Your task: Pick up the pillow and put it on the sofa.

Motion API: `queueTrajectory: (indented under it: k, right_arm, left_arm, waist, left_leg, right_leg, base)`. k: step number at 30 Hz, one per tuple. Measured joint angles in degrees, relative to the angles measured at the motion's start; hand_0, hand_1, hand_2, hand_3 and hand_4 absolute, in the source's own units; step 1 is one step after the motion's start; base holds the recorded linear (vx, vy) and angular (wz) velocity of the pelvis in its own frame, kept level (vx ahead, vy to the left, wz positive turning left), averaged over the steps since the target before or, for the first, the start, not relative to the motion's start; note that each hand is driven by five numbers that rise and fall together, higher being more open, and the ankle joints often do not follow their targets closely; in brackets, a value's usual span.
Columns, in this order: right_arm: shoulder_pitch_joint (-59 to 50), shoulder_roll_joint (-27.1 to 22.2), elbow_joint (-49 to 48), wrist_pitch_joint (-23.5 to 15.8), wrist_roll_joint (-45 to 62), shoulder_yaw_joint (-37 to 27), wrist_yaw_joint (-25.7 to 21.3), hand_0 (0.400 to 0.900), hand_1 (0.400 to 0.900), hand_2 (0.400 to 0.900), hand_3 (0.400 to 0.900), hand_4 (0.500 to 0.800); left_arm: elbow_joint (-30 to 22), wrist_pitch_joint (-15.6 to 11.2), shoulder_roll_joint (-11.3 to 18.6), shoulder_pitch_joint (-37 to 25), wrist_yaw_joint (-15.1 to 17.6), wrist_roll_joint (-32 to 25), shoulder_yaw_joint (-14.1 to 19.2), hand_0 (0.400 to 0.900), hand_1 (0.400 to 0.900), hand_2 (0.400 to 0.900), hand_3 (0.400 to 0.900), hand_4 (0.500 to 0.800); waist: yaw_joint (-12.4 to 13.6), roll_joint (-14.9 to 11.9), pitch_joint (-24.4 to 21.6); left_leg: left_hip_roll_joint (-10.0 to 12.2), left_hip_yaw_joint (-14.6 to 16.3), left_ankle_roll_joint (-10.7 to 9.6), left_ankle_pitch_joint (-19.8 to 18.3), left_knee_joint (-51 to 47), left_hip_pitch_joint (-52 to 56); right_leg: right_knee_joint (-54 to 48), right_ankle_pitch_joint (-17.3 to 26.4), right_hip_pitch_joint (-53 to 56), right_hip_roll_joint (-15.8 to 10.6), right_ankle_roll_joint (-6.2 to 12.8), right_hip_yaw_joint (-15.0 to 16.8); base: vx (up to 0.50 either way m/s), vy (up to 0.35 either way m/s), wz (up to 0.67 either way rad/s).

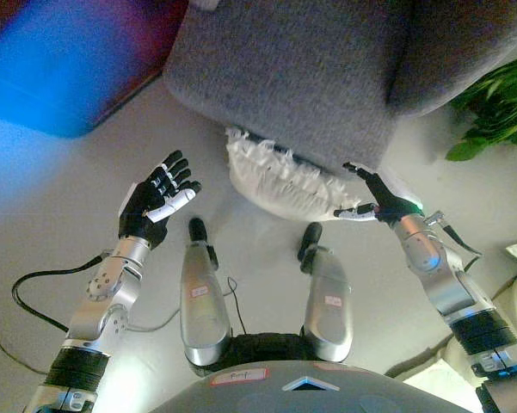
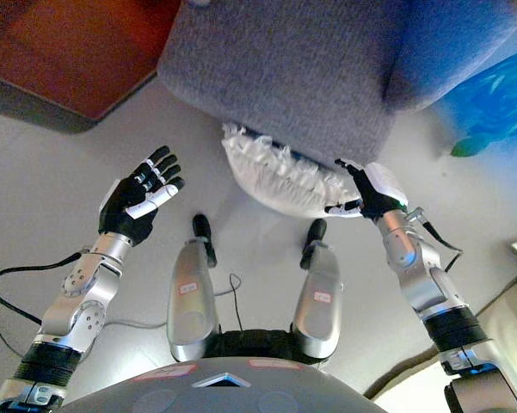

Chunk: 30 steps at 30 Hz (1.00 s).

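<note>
A white ruffled pillow [image 1: 275,181] lies on the floor against the front of the grey sofa [image 1: 301,69], partly tucked under its edge. My right hand [image 1: 374,200] hovers above the pillow's right end with fingers spread and the thumb near the edge, open. My left hand [image 1: 155,202] hovers palm inward over the floor, well left of the pillow, with straight fingers and nothing in it.
A green plant [image 1: 499,112] stands at the right of the sofa. A dark red-brown piece of furniture [image 2: 77,52] sits at the upper left. Pale floor [image 1: 60,215] stretches to the left of the pillow.
</note>
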Motion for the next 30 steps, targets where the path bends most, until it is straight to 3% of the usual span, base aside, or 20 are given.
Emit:
queueTrajectory:
  k: [8,14,18,26,30]
  right_arm:
    - [-7.37,-0.12,1.17,0.12,3.21,4.05,-2.94,0.9,0.9,0.9,0.9,0.8]
    - [-14.94,-0.13,2.96,1.68,4.62,4.33,-5.12,0.9,0.9,0.9,0.9,0.8]
    - [-16.72,-0.26,4.49,1.96,4.56,4.32,-7.27,0.9,0.9,0.9,0.9,0.8]
    - [-19.87,-0.04,7.35,4.07,4.52,4.52,-9.22,0.9,0.9,0.9,0.9,0.8]
    - [-21.06,0.0,9.38,4.5,5.76,6.05,-8.71,0.9,0.9,0.9,0.9,0.8]
  left_arm:
    - [0.06,-3.31,0.33,-1.68,1.23,-0.19,-0.46,0.9,0.9,0.9,0.9,0.8]
    - [-0.1,-4.38,0.39,-4.95,1.86,-0.23,-0.56,0.9,0.9,0.9,0.9,0.8]
    - [-0.3,-4.64,0.56,-4.83,2.15,-1.1,-0.56,0.9,0.9,0.9,0.9,0.8]
    - [-1.49,-4.69,0.95,-4.38,2.07,-2.2,-0.71,0.9,0.9,0.9,0.9,0.8]
    - [-3.57,-4.69,1.78,-4.32,1.79,-3.57,-0.72,0.9,0.9,0.9,0.9,0.8]
  waist:
    - [0.2,0.41,0.54]
    - [0.2,1.45,0.72]
    - [0.34,1.81,0.7]
    - [1.49,2.32,0.78]
    - [2.26,2.57,0.78]
  left_leg:
    - [-0.17,-0.35,1.77,-3.54,14.16,-12.88]
    - [0.24,-0.35,2.67,-4.03,21.35,-22.12]
    - [0.87,-0.69,3.08,-5.43,27.54,-27.4]
    - [1.76,-4.21,2.51,-9.3,41.71,-37.79]
    - [1.79,-6.44,1.44,-10.26,46.17,-40.62]
  right_leg:
    - [13.5,-3.45,-13.1,-2.93,0.6,4.32]
    - [20.93,-4.0,-22.47,-4.59,0.5,6.22]
    - [28.32,-6.57,-28.34,-5.53,0.62,8.0]
    - [44.15,-12.34,-39.17,-6.42,0.65,12.46]
    - [50.15,-15.27,-41.46,-6.57,0.0,12.97]
  base:
    - [-0.12,0.036,0.08]
    - [-0.05,0.043,0.05]
    - [0.0,0.032,0.07]
    - [0.02,0.015,0.07]
    - [0.03,-0.014,0.09]
